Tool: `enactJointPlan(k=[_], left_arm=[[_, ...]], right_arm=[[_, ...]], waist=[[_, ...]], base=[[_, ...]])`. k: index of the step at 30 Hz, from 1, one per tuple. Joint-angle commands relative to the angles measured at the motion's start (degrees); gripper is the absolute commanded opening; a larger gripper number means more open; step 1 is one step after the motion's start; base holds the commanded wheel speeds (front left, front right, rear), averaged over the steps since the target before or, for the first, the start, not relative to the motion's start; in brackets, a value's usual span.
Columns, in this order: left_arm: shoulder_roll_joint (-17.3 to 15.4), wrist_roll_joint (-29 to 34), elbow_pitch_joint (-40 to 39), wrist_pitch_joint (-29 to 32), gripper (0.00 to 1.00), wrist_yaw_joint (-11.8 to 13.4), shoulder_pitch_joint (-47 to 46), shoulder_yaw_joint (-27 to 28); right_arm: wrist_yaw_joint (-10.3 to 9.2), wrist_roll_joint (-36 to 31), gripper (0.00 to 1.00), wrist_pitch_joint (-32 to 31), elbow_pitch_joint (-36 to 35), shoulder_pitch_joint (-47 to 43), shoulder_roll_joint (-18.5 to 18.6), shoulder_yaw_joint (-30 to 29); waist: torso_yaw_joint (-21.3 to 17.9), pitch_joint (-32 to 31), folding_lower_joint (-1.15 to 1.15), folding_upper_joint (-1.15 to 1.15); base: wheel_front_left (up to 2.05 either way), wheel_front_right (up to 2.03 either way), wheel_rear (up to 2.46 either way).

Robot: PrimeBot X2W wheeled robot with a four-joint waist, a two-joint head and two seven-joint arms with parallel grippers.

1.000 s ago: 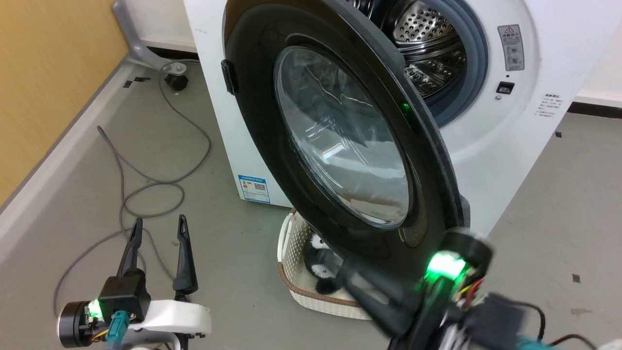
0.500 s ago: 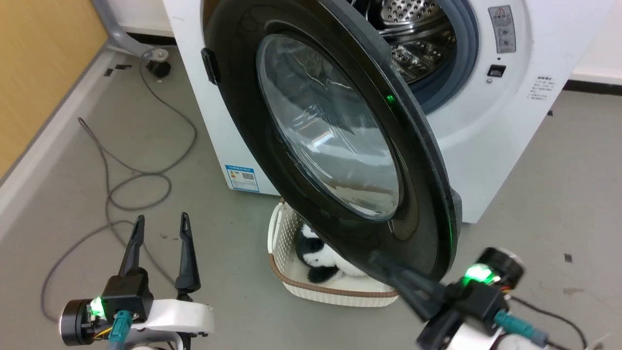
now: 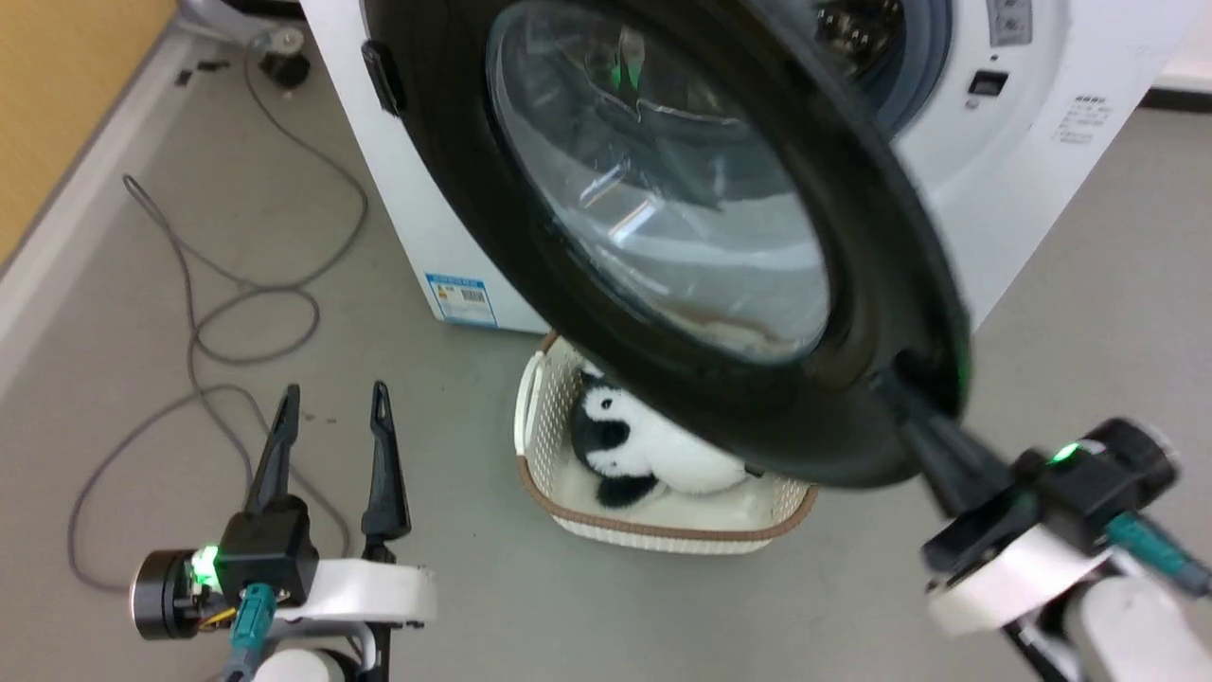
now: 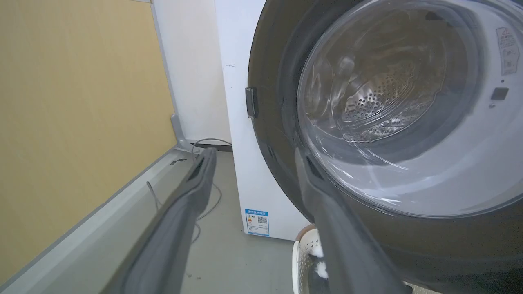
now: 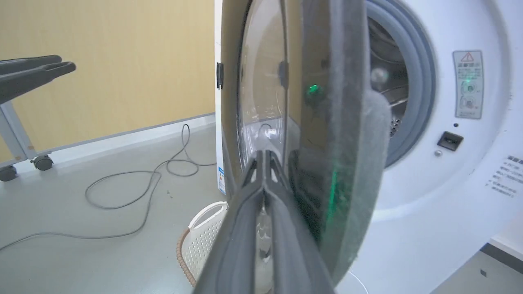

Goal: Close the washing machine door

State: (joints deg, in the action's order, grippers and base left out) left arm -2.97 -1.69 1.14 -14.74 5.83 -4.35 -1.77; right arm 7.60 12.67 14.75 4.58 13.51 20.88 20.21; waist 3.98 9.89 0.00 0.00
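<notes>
Touching the low rim of the washing machine door [image 3: 445, 170], the right end effector [image 3: 909, 407] had its fingers pressed together, holding nothing. The door stood partly open, out from the washing machine [image 3: 1032, 189], not yet shut. The left end effector [image 3: 335, 393] was spread open and empty.
</notes>
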Motion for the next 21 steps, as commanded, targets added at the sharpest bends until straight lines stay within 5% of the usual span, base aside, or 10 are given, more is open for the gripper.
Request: enactJointPlan(k=[1, 12, 21], left_arm=[[0.05, -0.05, -0.66, -0.26, 1.0, 0.29, -1.51, -0.31], [0.08, -0.43, -2.41, -0.26, 1.0, 1.07, -7.49, -3.48], [0.09, -1.37, -2.98, -0.26, 1.0, 2.45, -9.84, -5.34]], right_arm=[[-0.11, 0.56, 0.0, 0.25, 0.61, 1.27, -0.66, -2.93], [-0.11, -1.09, 0.0, 0.25, 7.19, 15.33, -1.99, -13.73], [-0.11, -1.86, 0.0, 0.25, 16.94, 27.53, 1.55, -16.75]], waist=[[0.04, 1.87, 0.0, 0.0], [1.51, 11.39, 0.0, 0.0], [2.8, 15.8, 0.0, 0.0]], base=[[0.0, 0.0, 0.0], [0.0, 0.0, 0.0], [0.0, 0.0, 0.0]])
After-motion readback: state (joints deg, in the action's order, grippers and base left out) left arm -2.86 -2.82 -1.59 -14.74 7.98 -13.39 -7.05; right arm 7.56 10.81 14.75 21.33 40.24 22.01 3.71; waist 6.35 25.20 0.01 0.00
